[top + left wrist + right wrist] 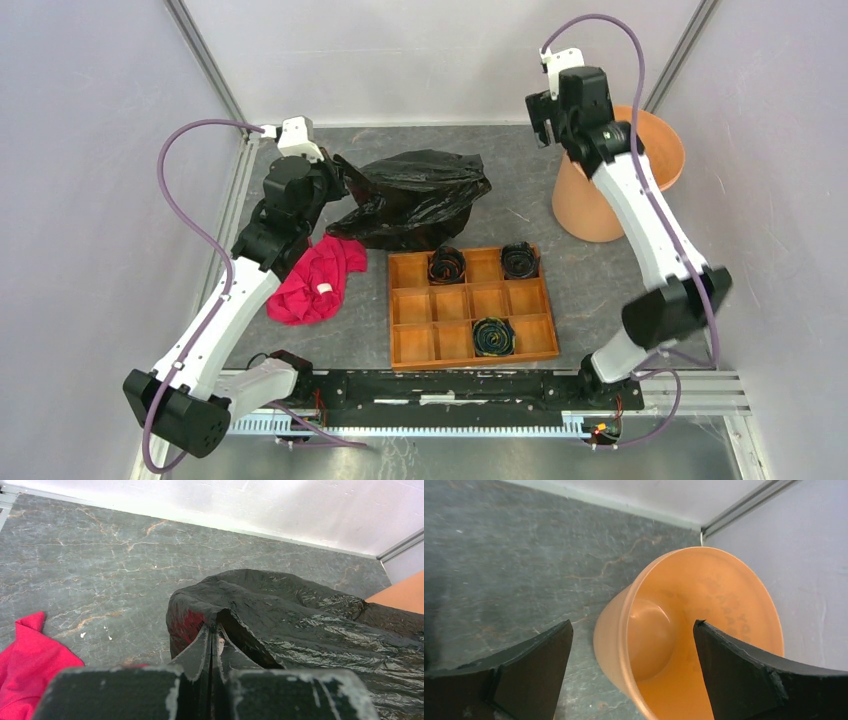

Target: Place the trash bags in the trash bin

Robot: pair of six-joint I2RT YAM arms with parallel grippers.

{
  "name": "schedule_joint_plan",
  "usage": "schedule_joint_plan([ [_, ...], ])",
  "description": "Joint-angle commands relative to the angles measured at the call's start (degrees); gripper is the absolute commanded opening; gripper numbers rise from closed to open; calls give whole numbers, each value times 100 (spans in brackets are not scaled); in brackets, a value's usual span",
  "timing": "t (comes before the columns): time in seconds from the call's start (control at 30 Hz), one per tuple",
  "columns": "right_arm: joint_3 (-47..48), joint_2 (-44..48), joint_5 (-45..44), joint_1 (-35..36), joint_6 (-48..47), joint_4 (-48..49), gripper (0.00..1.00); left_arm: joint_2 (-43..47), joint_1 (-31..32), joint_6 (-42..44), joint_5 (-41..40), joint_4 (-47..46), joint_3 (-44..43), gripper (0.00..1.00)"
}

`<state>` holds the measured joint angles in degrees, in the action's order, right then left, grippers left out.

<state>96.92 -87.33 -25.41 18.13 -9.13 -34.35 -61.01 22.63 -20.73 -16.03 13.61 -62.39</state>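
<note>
Little of the task is done so far, and nothing is in the trash bin yet. The right wrist view shows its pale orange inside bare down to the bottom. In the overhead view it stands upright at the upper right of the frame, close to the corner of the enclosure walls.

The trash bag lies in a crumpled, glossy heap on the counter in the upper centre of the overhead frame. It sits just above the wooden tray and just right of the red cloth. It is well apart from the bin, with bare counter between them.

What is done is the grasp. The left jaws, at the left edge of the heap, are clenched on a pinched fold of the black film. At the lower centre of the left wrist view the two fingers press together with plastic rising around them. I cannot tell whether the bag is lifted at all, though most of it looks to rest on the counter.

The right jaws are released, spread wide and holding nothing. They are poised to the left of the bin, whose rim shows between them in the right wrist view.

What is left, by my reading, is to carry the bag across to the right, get its bulk over the mouth and let go. Some trailing film will probably need pushing below the rim, a job the right jaws seem placed for.
</note>
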Motion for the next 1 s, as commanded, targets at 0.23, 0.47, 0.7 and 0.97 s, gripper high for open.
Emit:
schedule_joint_plan([
  [0.23, 658, -1388, 1097, -725, 270, -1013, 78, 193, 222, 248, -160, -191, 28, 2],
  [0.47, 171, -1308, 1585, -590, 149, -812, 33, 199, 367, 252, -184, -167, 17, 2],
  [0.7, 433, -1405, 2275, 189, -72, -824, 17, 198, 267, 209, -171, -183, 43, 2],
  [0.97, 622, -1505, 3446, 863, -33, -1053, 9, 244, 45, 75, -250, -116, 25, 2],
])
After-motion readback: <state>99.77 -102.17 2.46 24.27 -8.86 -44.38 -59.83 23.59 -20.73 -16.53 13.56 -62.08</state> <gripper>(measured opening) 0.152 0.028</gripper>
